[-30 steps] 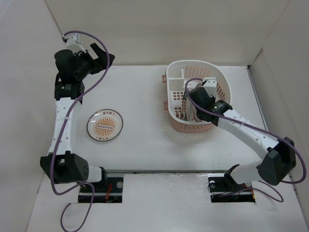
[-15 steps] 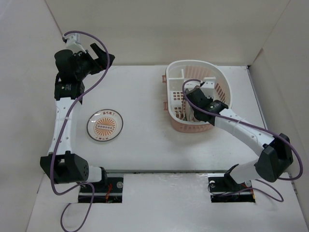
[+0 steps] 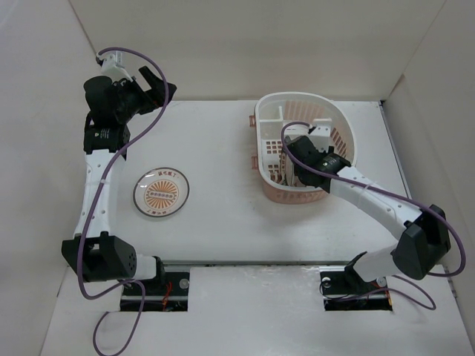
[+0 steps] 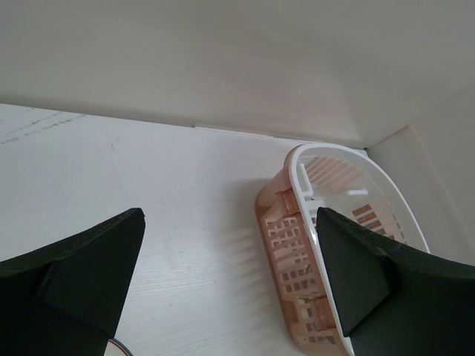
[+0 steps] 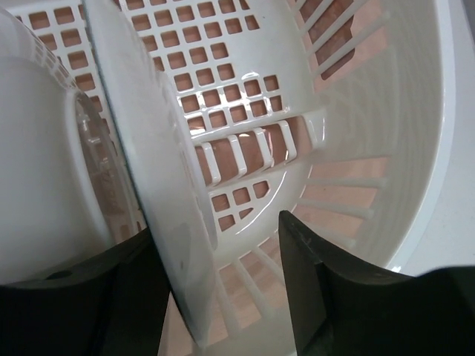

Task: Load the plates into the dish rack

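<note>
The plate with the orange sunburst centre (image 3: pixel 161 193) lies flat on the table, left of middle. The pink-and-white dish rack (image 3: pixel 338 122) stands at the back right, also showing in the left wrist view (image 4: pixel 297 245). My right gripper (image 3: pixel 298 159) reaches down inside it. In the right wrist view a white plate (image 5: pixel 148 170) stands on edge between the rack's ribs, with a second plate (image 5: pixel 37 170) upright beside it. My right gripper (image 5: pixel 223 282) is open around the first plate: the plate rests near the left finger, with a gap to the right one. My left gripper (image 3: pixel 156 85) hangs open and empty, high at the back left.
White walls close in the table at the back and both sides. The rack's small corner compartment (image 3: pixel 271 117) is at its far left corner. Both arm bases (image 3: pixel 156 282) sit at the near edge.
My right gripper has opened and let go of the plate, which now stands in the rack. The wrist shifted slightly. The left arm has not moved.
</note>
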`<state>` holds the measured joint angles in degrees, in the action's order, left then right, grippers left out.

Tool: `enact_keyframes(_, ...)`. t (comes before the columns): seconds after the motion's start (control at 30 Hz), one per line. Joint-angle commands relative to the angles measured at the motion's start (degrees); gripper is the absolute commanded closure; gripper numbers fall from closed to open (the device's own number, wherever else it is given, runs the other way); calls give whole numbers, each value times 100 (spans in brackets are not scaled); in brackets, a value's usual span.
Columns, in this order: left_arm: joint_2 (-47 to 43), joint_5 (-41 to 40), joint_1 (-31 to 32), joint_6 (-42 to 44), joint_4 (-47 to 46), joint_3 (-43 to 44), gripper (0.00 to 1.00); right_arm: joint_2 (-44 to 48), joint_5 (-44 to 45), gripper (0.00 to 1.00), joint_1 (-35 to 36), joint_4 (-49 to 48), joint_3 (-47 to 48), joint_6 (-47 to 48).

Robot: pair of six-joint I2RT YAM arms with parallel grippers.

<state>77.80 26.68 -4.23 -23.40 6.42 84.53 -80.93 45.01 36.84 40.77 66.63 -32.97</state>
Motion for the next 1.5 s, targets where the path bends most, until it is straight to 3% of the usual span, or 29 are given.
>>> enact_keyframes(0.0,-160,-5,-8,63,-167,151,0,182,51,38,69,133,228,-131)
enact_keyframes(0.47,-2,-5,-8,11,-167,99,0,1070,51,26,174,747,710,-183)
enact_keyframes(0.6,218,-662,79,-226,-18,37,0,1455,-71,20,306,871,1087,219)
enact_keyframes(0.73,272,-1840,352,-735,431,-216,0,1877,-572,13,437,503,1361,869)
enact_keyframes(0.77,140,-1955,353,-1111,379,-757,0,1957,-842,1,490,432,1440,1002)
enact_keyframes(0.93,-1508,-2334,63,-2009,88,-2491,0,2317,-1635,1,604,81,1432,1512)
enact_keyframes(1.13,-3506,-2791,124,-3099,816,-4240,0,2555,-2303,1,711,-491,1028,1820)
enact_keyframes(1.3,-4544,-2668,291,-3707,1563,-4551,0,2617,-2435,1,711,-641,922,1944)
enact_keyframes(1.47,-4862,-2606,291,-4049,2259,-5189,0,2687,-2752,1,763,-861,816,1944)
